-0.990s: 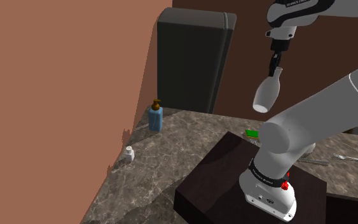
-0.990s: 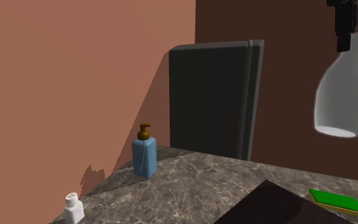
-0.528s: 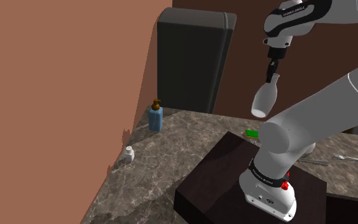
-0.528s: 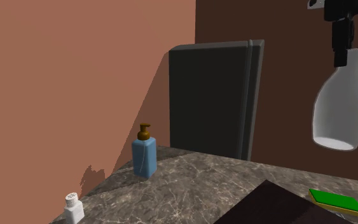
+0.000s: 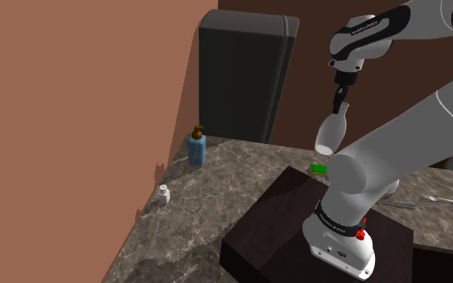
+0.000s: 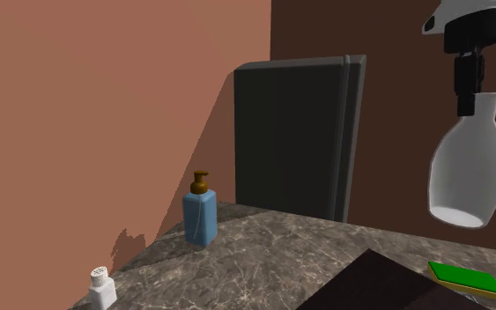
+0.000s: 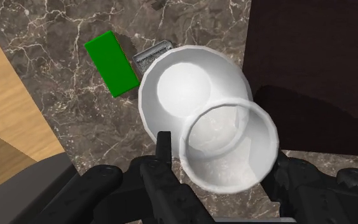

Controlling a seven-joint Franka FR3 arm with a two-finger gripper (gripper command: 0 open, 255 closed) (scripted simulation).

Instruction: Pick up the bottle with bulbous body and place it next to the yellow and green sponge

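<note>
The black gripper [image 6: 466,99] has its two fingers shut tight on the thin neck of the white bottle [image 6: 468,172]. The neck sits right between the fingers. The fat round body hangs down under them. The bottle is up in the air and touches nothing but the fingers. It leans a little.

The sponge [image 6: 467,280] lies flat on the stone counter [image 6: 272,255]. It is green on top and yellow on the side. The bottle hangs high above the sponge, a bit to the second exterior view's left of it. The wrist view looks down past the bottle's open mouth. There the round body shows just beside the sponge, and one black finger [image 7: 164,147] presses on the outside of the neck. A small grey thing [image 7: 151,55] lies just beside the sponge, half hidden by the bottle.

The dark brown stand [image 5: 269,221] is near the sponge, on the side closer to the shoulder camera. A blue soap bottle [image 6: 199,216] with a brown pump stands well apart from the sponge, to the second exterior view's left of it. A little white shaker [image 6: 102,288] sits even farther from the sponge that same way. A big dark cabinet [image 6: 294,132] stands behind the sponge, against the wall. A thin silver thing [image 5: 442,198] lies on the counter to the shoulder view's right of the sponge.
</note>
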